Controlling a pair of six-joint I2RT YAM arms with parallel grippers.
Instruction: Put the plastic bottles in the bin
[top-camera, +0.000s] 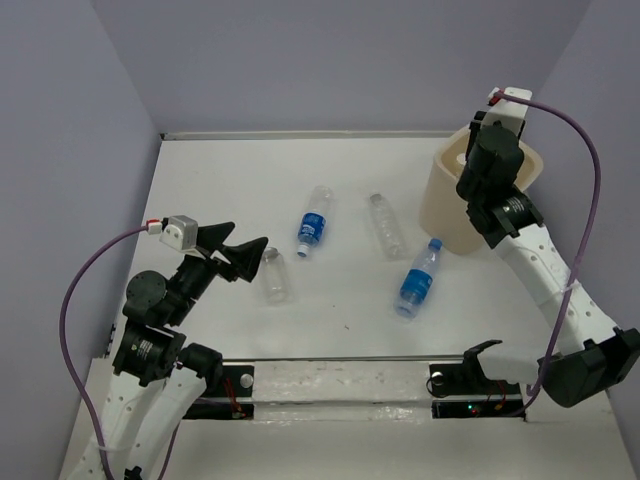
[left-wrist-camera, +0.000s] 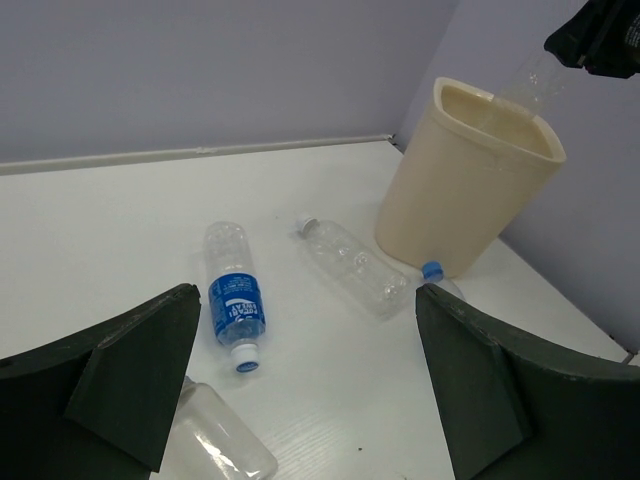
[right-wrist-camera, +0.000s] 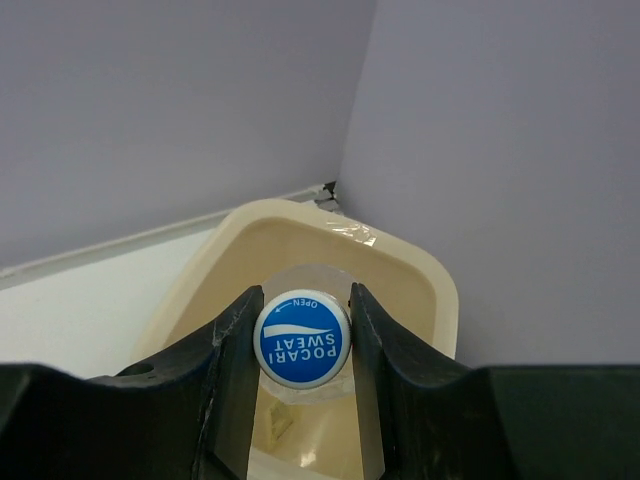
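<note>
My right gripper (right-wrist-camera: 302, 318) is shut on a clear bottle with a blue cap (right-wrist-camera: 302, 340) and holds it neck-up over the mouth of the cream bin (right-wrist-camera: 425, 268). In the top view that gripper (top-camera: 487, 165) hangs over the bin (top-camera: 445, 205) at the back right. My left gripper (top-camera: 245, 241) is open and empty, just left of an unlabelled bottle (top-camera: 274, 276). On the table lie a blue-labelled bottle (top-camera: 314, 226), a clear bottle (top-camera: 386, 225) and another blue-labelled one (top-camera: 419, 279) near the bin. The left wrist view shows the bin (left-wrist-camera: 465, 180) and the bottles (left-wrist-camera: 235, 300) (left-wrist-camera: 355, 265).
Lilac walls close the table at the back and both sides. The bin stands in the back right corner. A clamp rail (top-camera: 350, 385) runs along the near edge between the arm bases. Purple cables loop off both arms.
</note>
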